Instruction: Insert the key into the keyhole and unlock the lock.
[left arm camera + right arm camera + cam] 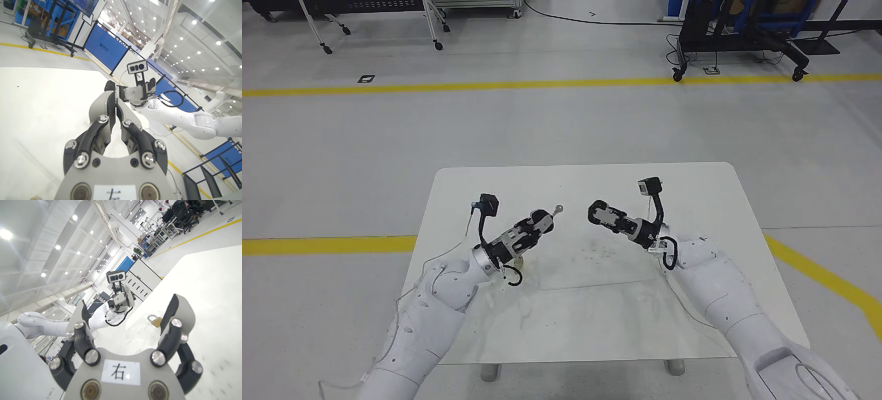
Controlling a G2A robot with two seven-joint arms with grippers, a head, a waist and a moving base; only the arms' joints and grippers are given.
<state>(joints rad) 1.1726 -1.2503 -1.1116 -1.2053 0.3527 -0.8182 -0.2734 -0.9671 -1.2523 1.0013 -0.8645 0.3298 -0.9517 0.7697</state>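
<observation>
I count one table [692,200], one key, one padlock and two arms. The left arm angles up from the near edge toward the middle. The left gripper [544,220] is raised above the top, its fingers pinched together on the key [558,210], which pokes out past the tips. The padlock [155,321] lies flat on the table near that arm, shackle closed. To the right, the right gripper [593,211] faces the left one with a small gap between them, spread wide and holding nothing.
</observation>
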